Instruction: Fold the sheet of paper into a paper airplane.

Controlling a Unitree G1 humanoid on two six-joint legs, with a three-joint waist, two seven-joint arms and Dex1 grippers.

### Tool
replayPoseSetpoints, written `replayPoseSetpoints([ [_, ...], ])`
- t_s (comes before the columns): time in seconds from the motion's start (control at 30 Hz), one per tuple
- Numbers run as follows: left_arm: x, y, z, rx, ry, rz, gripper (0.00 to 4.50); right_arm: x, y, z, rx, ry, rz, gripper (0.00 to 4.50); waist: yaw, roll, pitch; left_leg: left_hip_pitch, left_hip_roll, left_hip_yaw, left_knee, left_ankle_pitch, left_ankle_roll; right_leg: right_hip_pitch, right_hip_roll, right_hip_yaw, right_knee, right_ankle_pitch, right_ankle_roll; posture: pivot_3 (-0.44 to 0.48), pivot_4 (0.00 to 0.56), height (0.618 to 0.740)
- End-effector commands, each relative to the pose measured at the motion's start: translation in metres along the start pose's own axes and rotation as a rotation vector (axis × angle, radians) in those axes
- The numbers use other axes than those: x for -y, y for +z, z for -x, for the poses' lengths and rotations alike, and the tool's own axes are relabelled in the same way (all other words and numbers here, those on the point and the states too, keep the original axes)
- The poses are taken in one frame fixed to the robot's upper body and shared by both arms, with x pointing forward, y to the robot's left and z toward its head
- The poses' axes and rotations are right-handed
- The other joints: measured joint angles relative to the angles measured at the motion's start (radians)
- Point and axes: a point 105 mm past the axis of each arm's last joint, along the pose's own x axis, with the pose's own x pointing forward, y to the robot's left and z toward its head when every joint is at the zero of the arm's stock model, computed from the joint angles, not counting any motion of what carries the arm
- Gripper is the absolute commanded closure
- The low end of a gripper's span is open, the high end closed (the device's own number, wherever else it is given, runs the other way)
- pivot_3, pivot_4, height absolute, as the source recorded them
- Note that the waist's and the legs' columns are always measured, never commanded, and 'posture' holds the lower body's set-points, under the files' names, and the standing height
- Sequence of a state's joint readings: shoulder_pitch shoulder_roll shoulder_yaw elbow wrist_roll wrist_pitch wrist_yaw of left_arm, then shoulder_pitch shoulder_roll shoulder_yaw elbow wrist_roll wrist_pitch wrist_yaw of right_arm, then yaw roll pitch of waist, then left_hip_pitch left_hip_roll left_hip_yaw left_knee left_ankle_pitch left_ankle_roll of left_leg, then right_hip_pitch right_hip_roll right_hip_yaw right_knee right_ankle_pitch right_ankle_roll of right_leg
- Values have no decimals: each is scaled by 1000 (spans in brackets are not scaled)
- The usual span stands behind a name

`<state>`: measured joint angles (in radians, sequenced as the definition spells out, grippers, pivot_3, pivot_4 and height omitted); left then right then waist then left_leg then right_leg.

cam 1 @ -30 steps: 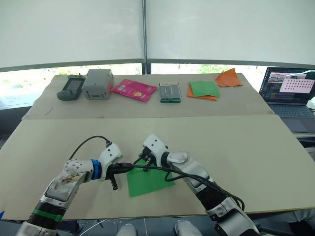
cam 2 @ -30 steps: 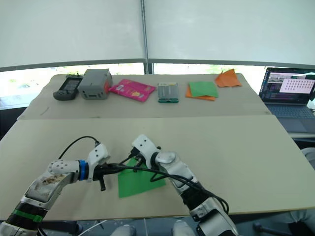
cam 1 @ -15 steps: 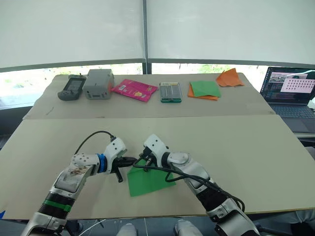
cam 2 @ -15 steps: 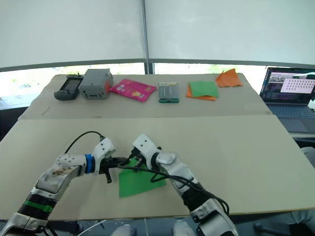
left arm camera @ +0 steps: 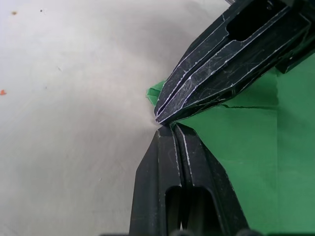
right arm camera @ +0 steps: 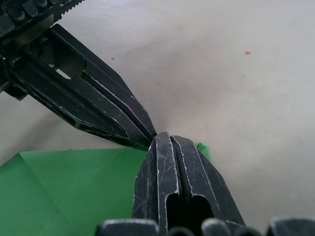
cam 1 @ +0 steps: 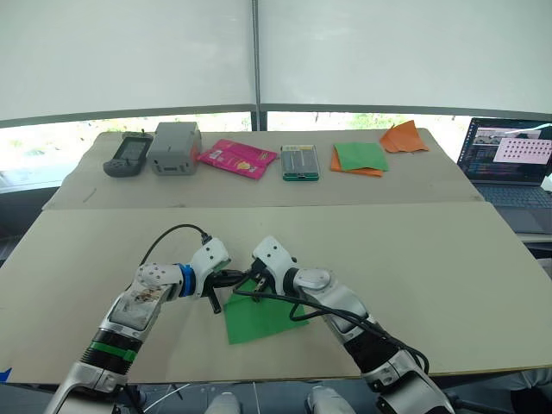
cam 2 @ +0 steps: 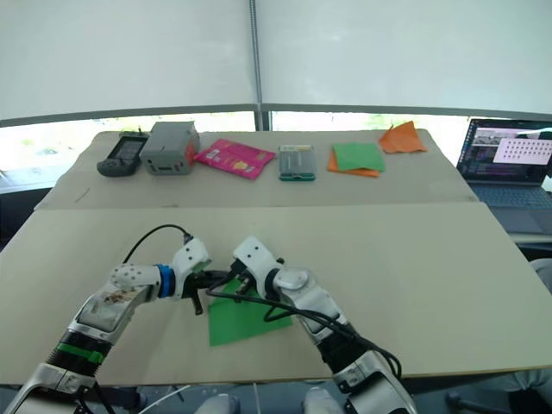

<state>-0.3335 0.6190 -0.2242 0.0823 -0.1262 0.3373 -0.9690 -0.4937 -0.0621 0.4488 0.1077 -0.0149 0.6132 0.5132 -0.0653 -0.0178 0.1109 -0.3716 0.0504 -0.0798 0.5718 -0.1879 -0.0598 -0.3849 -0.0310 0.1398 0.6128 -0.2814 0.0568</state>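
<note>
A pale beige table (cam 1: 448, 276) carries the sheet of paper (cam 1: 259, 317), lying flat near its front edge. A second table (cam 1: 259, 185) behind it holds a dark handheld device (cam 1: 126, 155), a grey box (cam 1: 175, 147), a pink packet (cam 1: 237, 158), a green-edged case (cam 1: 300, 162), a green sheet on orange paper (cam 1: 359, 158) and crumpled orange paper (cam 1: 404, 137).

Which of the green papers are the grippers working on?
The plain sheet of paper on the near table, at both gripper tips; the other green sheet lies on orange paper, far back.
</note>
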Motion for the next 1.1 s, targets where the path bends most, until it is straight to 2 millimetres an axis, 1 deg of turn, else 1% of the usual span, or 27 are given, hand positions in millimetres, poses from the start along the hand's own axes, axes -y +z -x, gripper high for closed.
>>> replayPoseSetpoints([
  [0.03,12,-34,-2,-137,-42,-9,4454,1,-20,0,-78,-11,-37,4500,-2,1,-1,0,0,0,0,0,0,0,0,0,0,0,0,0,150,740],
  [0.1,13,-40,0,-167,-48,-46,4454,0,-20,0,-78,-12,-39,4500,-3,1,-1,0,0,0,0,0,0,0,0,0,0,0,0,0,150,740],
  [0.27,20,-48,5,-185,-73,-59,4454,0,-21,0,-80,-14,-44,4500,-6,2,-2,0,0,0,0,0,0,0,0,0,0,0,0,0,150,740],
  [0.43,25,-60,15,-229,-89,-76,4454,0,-21,0,-81,-14,-49,4500,-7,4,-2,1,0,0,0,0,0,0,0,0,0,-1,-1,0,150,740],
  [0.8,44,-74,35,-285,-145,-105,4454,-1,-22,0,-85,-10,-55,4500,-21,5,-3,2,1,0,-1,0,0,0,0,0,1,-1,-2,0,150,740],
  [1.1,52,-86,51,-327,-153,-86,4454,-2,-23,0,-86,-6,-54,4500,-35,8,-5,3,1,0,-3,0,0,0,0,0,1,-2,-3,0,150,740],
])
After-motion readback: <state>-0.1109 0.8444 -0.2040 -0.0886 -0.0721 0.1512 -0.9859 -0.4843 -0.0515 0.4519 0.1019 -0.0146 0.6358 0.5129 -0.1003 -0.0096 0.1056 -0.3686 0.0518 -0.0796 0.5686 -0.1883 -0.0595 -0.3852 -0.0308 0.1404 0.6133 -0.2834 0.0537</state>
